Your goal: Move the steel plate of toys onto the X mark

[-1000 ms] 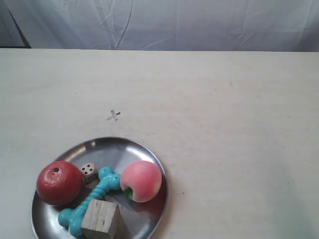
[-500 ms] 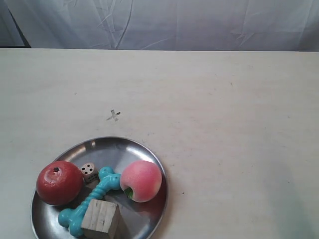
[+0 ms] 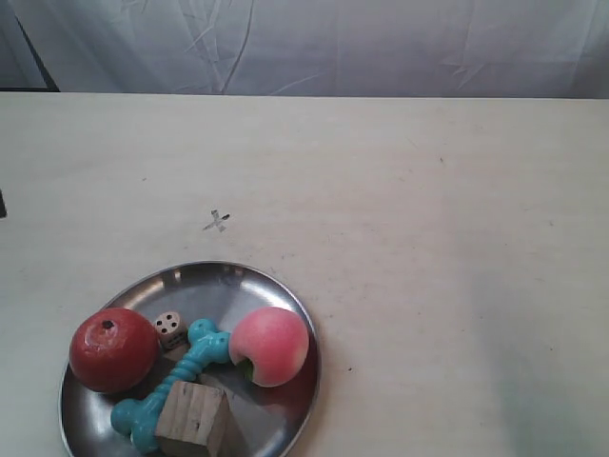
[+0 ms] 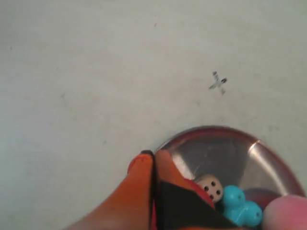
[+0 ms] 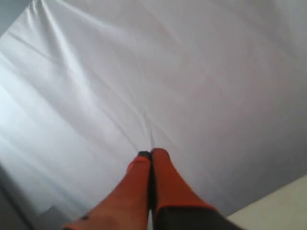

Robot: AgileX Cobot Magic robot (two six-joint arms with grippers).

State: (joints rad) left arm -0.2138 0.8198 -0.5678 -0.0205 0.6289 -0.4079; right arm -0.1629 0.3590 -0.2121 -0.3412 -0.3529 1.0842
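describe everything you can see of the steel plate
The steel plate is round, shiny silver metal with a shallow raised rim. It lies flat on the cream table, its lower edge cut off by the exterior view's frame. It holds a red apple, white die, turquoise bone, pink peach and wooden cube. The plate's far part shows bare, apart from its rim.

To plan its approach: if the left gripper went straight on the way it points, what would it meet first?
Likely the bare tabletop just past the rim of the steel plate, short of the X mark; depth is unclear.
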